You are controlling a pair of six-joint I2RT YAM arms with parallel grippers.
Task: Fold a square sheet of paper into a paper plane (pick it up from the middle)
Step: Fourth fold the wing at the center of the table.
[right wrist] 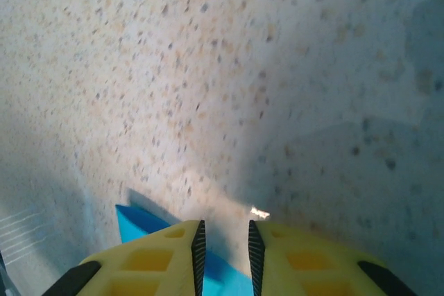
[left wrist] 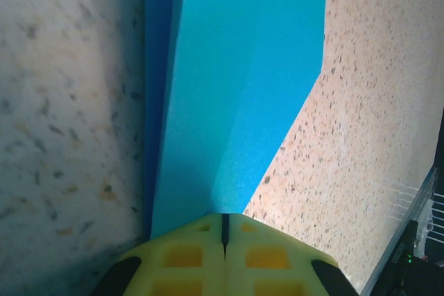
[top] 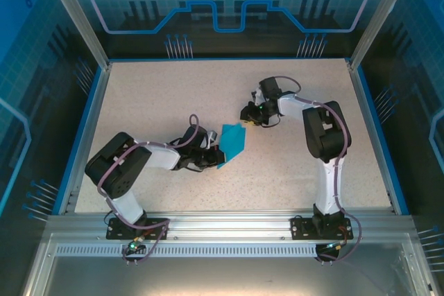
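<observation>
**Top external view**
- Desk (top: 159, 95): you see a speckled, pale surface with a blue rim.
- Paper plane (top: 232, 142): you find bright blue folded paper just right of the frame's centre, lying slantwise from lower left to upper right.
- Left gripper (top: 214, 157): it meets the plane's lower-left end.
- Right gripper (top: 250, 119): it sits at the plane's upper-right corner.

**Left wrist view**
- Left gripper (left wrist: 224, 221): at bottom centre, your yellow fingers (left wrist: 187, 254) are pressed together with only a thin seam between them, pinching the near end of the plane.
- Paper plane (left wrist: 236, 102): it runs from the fingertips up to the top edge, with a crease along its left side and an angled right edge.
- Desk (left wrist: 374, 136): it shows on both sides of the paper.

**Right wrist view**
- Right gripper (right wrist: 224, 230): at bottom centre, the jaws stand slightly spread with a narrow gap.
- Paper plane (right wrist: 139, 221): a blue corner pokes out at lower left, and more blue shows low in the gap. You cannot tell whether the fingers touch it.
- Desk (right wrist: 208, 67): it takes up the upper frame.
</observation>
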